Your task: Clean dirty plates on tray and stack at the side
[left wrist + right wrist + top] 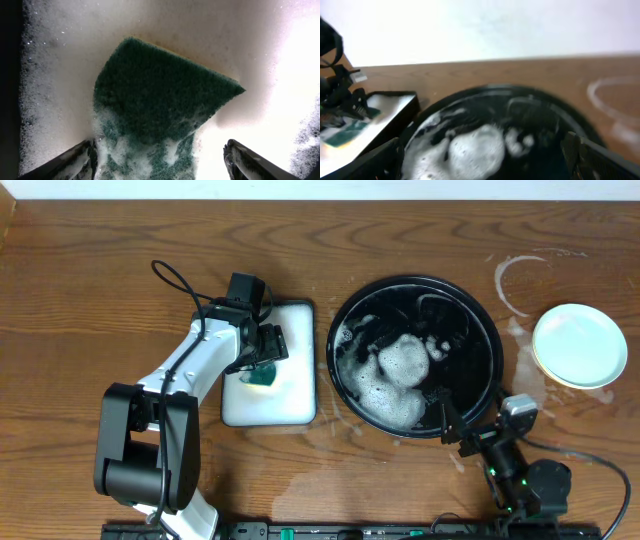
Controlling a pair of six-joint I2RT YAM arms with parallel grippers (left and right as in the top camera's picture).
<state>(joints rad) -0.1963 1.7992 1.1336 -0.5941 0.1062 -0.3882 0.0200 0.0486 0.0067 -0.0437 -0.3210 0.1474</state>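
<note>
Black-fingered, the right hand (452, 425) hangs at the counter's (80, 270) near edge, right of centre, its fingers spread wide with nothing between them, just over the near rim of the tray (492, 350); white suds (395, 375) heap in the tray's middle; left of it lies a white foam-filled tray (296, 308), where the left hand (160, 167) stands open astride a green sponge (160, 95); by the counter's right edge, apart from the tray, lies a mint-white plate (579, 346).
</note>
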